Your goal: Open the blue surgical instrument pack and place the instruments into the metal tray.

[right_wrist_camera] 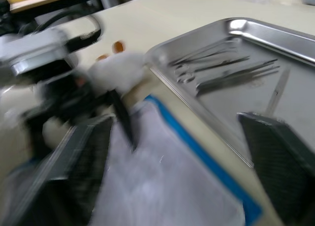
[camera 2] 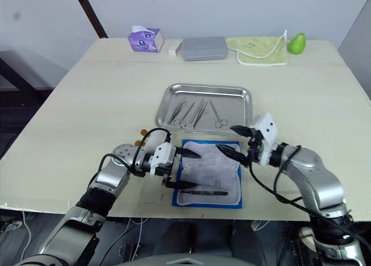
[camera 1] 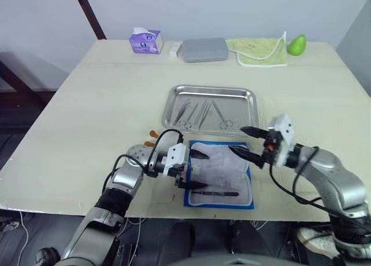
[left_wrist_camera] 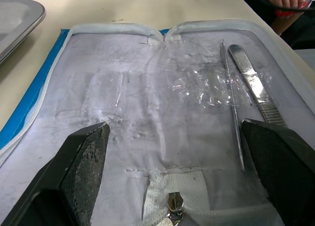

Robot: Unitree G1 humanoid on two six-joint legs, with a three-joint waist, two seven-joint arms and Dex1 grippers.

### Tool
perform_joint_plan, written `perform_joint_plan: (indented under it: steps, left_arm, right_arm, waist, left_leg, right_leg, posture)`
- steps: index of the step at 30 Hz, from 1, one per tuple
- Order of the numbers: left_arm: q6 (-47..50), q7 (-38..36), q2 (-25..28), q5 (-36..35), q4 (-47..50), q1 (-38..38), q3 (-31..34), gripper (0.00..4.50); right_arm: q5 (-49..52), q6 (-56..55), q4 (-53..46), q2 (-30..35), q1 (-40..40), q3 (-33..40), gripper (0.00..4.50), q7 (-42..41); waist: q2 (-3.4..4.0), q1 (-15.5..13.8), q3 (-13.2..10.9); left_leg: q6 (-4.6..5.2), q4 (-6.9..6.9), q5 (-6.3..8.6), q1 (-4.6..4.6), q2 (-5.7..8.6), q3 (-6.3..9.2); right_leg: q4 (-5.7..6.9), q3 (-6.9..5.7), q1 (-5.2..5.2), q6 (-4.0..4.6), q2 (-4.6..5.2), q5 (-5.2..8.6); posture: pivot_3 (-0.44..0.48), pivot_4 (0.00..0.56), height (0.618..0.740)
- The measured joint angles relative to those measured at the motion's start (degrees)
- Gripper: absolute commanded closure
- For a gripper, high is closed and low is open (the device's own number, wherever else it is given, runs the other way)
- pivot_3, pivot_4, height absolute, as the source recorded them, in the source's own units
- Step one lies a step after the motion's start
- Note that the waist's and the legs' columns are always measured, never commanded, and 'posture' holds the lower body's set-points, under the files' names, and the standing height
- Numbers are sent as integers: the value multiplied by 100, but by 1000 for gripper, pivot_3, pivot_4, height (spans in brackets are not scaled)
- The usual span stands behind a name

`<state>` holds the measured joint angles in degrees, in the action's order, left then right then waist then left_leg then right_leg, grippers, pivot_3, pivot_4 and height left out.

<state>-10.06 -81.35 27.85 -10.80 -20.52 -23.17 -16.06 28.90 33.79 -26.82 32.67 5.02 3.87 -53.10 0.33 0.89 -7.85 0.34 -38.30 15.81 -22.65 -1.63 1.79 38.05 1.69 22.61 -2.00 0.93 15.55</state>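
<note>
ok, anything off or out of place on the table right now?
Nothing spilled or damaged. The blue surgical instrument pack lies open and flat in front of the metal tray, which already holds several instruments. Two thin tools still lie in the pack. Both the left gripper and right gripper hover open above it.

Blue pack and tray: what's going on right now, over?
Left gripper and right gripper open, empty, over the blue pack. Pack open; two instruments left inside, others in metal tray. Nothing blocking.

2 head eyes overlook table (camera 1: 87,104); wrist cameras close, sharing pack (left_wrist_camera: 147,113).
</note>
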Motion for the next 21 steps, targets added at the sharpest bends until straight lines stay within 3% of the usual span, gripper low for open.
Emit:
perform_joint_plan:
  steps: [10,15,21]
  left_arm:
    - [-319,-223,-5,-84,-398,-107,15,0]
    - [-326,-227,-3,-88,-437,-115,9,0]
    - [-310,-240,16,-89,-425,-121,14,0]
  right_arm:
    - [471,-793,-247,1407,-1785,1764,133,-1458]
    - [594,-934,-291,1529,-2275,2207,133,-1677]
    - [706,-886,-757,1528,-2326,2104,133,-1448]
  waist:
    - [-7,9,-3]
    - [-25,4,-14]
    - [-26,8,-15]
  left_leg:
    - [0,1,0,22,-4,-18]
    - [0,19,2,83,-8,-27]
    - [-1,21,2,88,-13,-28]
  right_leg:
    - [-2,8,-22,-1,-5,0]
    - [-15,15,-80,-17,-6,14]
    - [-14,15,-84,-19,-9,18]
  posture:
    - [0,150,740]
    - [0,150,740]
    - [0,150,740]
